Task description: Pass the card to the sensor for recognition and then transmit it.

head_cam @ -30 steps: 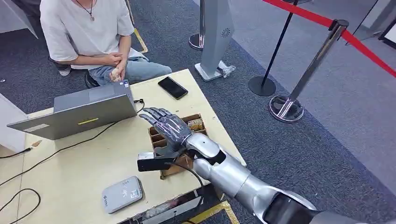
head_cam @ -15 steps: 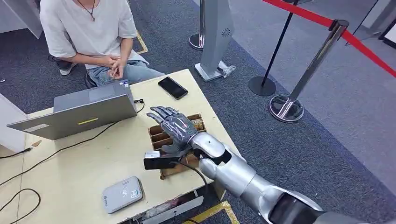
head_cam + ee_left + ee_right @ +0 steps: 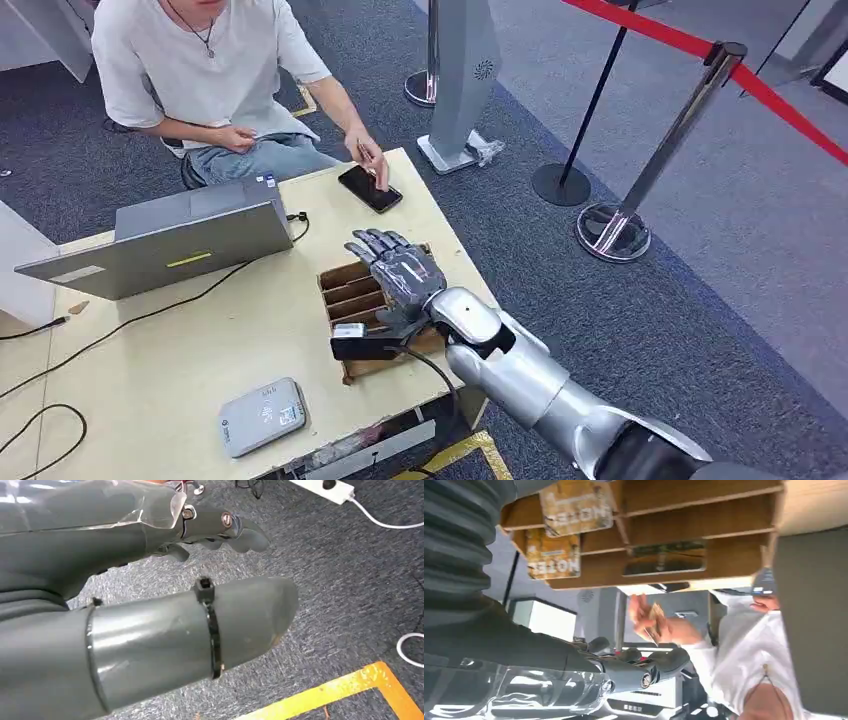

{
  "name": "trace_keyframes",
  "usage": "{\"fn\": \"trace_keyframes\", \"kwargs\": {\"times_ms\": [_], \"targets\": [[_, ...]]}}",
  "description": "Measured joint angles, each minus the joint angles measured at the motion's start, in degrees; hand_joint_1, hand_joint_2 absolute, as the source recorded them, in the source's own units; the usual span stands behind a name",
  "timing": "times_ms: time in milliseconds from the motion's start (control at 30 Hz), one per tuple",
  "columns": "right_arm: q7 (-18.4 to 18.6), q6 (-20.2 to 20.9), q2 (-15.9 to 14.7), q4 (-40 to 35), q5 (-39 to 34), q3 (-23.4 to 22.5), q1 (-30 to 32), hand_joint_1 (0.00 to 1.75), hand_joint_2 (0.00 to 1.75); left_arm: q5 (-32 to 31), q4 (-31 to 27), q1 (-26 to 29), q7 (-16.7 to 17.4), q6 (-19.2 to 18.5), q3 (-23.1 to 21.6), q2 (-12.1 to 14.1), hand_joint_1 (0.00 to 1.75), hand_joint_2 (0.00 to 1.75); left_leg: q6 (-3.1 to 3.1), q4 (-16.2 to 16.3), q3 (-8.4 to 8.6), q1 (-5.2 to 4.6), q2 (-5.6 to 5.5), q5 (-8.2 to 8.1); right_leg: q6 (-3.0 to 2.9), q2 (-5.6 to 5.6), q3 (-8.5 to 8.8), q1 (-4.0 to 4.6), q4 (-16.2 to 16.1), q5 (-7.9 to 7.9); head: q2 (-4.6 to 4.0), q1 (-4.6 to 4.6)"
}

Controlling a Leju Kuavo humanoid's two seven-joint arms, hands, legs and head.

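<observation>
Right hand [image 3: 400, 275], fingers spread and holding nothing, is drifting toward 3 o'clock over the brown slotted cardboard card tray [image 3: 352, 290]. Grey rounded card sensor [image 3: 262, 415] is sitting at 7 o'clock, untouched; no card picked yet. Left hand [image 3: 150, 610] is hanging over carpet, grip unclear.

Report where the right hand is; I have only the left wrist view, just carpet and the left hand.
Observer: The right hand hovers, fingers spread, over the wooden card box on the table.
Operator: Say whether it holds a card.
Observer: I see none in it; cards sit in the box's slots.
Operator: Locate the sensor.
Observer: The grey reader lies near the table's front edge, apart from the box.
</observation>
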Motion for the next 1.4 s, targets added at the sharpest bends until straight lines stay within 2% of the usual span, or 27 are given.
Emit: {"fn": "trace_keyframes", "kwargs": {"times_ms": [233,333,400,967,1233,1267,1400], "targets": [[1.3,0.1,-1.7,-3.5,0.7,-1.7,3.8,0.00,1.75,-0.9,0.0,0.0,-1.2,-0.1,0.0,0.0,0.00,0.00,0.00,0.0,0.00,0.00,0.00,-0.03,0.00,0.01,0.00,0.00,0.0,0.00,0.00,-0.02],[1.8,0.8,-2.0,-4.6,1.6,-2.2,4.9,0.10,1.75,-1.2,0.0,0.0,-1.6,-0.2,0.0,0.0,0.00,0.00,0.00,0.0,-0.01,0.00,0.00,-0.03,0.01,0.00,0.00,0.00,0.0,-0.01,0.00,0.00],[1.9,0.9,-2.1,-5.0,1.6,-2.3,5.5,0.09,1.75,-1.2,0.0,0.0,-1.9,-0.2,0.0,0.0,0.00,0.00,0.00,0.0,0.00,0.00,0.01,-0.03,0.01,0.01,0.00,0.00,0.0,0.00,0.00,-0.02],[1.6,1.5,-2.2,-5.3,1.7,-2.3,5.5,0.14,1.75,-1.0,0.0,0.0,-1.9,-0.5,0.0,0.0,0.00,0.00,0.00,0.0,-0.01,0.00,0.00,-0.03,0.01,0.00,0.01,0.00,0.0,0.00,0.00,0.00],[-0.1,2.0,-2.2,-3.8,1.5,-1.0,2.2,0.19,1.75,-0.7,0.0,0.0,-1.9,-0.5,0.0,-0.1,0.00,0.00,0.00,0.0,-0.02,0.00,0.01,-0.03,0.01,0.01,0.01,0.00,0.0,0.00,0.00,-0.02],[-0.2,2.1,-2.2,-3.5,1.5,-0.7,1.5,0.26,1.75,-0.7,0.0,0.0,-1.9,-0.5,0.0,-0.1,0.00,0.00,0.00,0.0,-0.01,0.00,0.01,-0.02,0.01,0.01,0.02,0.00,0.0,0.00,0.00,0.00],[-0.6,2.4,-1.8,-1.7,1.3,0.7,-1.0,0.26,1.75,-0.7,0.0,0.0,-1.9,-0.4,0.0,-0.3,0.00,0.00,0.01,0.0,-0.01,0.00,0.01,-0.01,0.01,0.00,0.02,0.00,0.0,0.00,0.00,0.00]]}}
